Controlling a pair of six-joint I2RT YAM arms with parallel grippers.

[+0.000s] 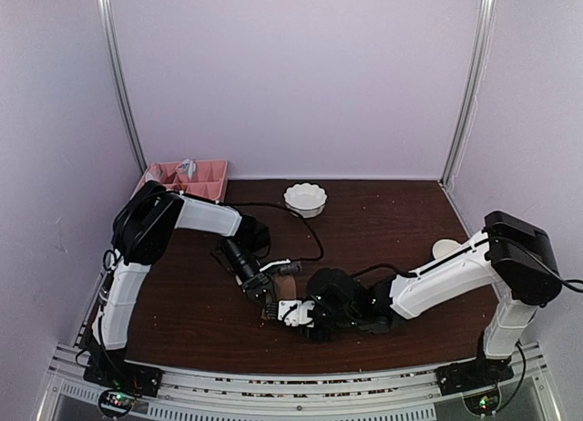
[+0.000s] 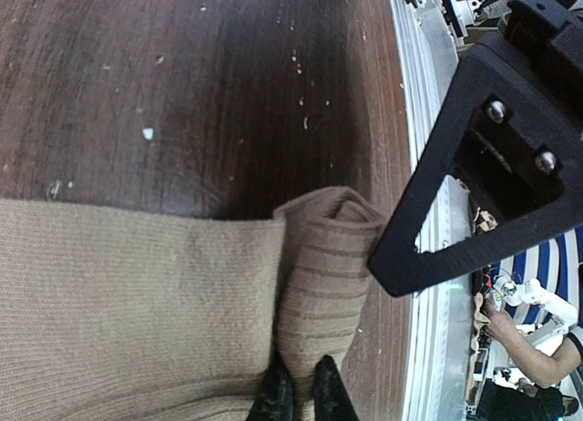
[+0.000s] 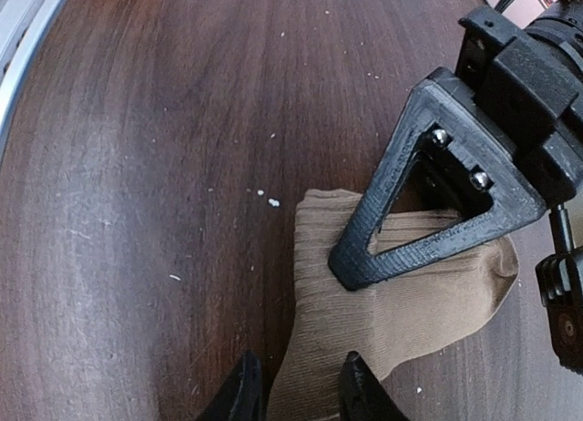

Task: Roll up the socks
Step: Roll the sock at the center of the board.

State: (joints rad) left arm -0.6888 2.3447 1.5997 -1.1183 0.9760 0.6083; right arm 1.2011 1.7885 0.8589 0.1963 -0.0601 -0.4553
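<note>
Top view: a dark brown wooden worktop [image 1: 383, 248] is filling the middle of the frame. A white scalloped bowl [image 1: 305, 199] is standing upright near its far edge, just above centre. A pink compartment tray [image 1: 211, 173] is sitting at the upper left corner, holding a small white item [image 1: 188, 169]. A white round object [image 1: 445, 249] is lying at the right edge. A black cable [image 1: 310, 234] is looping across the wood below the bowl. Two metal uprights [image 1: 118, 84] are framing pale walls. Wrist views: white specks [image 2: 148, 133] are dotting the wood grain.
</note>
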